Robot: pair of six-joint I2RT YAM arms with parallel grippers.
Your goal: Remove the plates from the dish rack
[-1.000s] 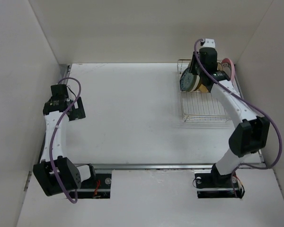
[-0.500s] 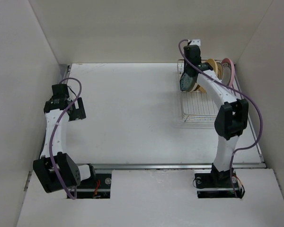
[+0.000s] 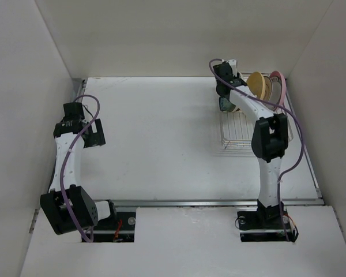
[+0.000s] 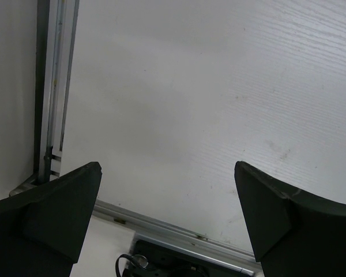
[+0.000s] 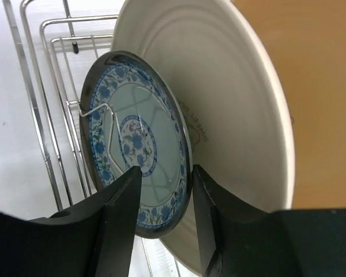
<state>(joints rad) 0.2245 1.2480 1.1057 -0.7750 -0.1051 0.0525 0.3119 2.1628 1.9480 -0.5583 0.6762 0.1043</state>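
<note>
**A:** The white table (image 3: 161, 133) is sitting inside pale walls, and the rack (image 3: 242, 135) is standing at its far right corner. Where are you working?

**B:** You're reaching the right gripper (image 5: 165, 170) into the rack's left end, over the small blue plate (image 5: 135, 138). That plate is standing on edge in its slot. Its rim is running between your two fingers, one in front of the patterned face and one behind it, next to the cream plate (image 5: 230, 115).

**A:** Are you gripping it?

**B:** I can't tell. The fingers are bracketing the rim, but nothing is showing whether they're pressing.

**A:** And the left gripper (image 4: 167, 167)?

**B:** It's hanging over the table's left side with its fingers wide apart, well away from the rack. Your right arm is the nearer one.

**A:** What is the next move depending on?

**B:** The plate's face is lying square to your pinch, so closing looks right. I'd judge the lift should be going straight up along the wires, because the cream plate is crowding close behind.
</note>
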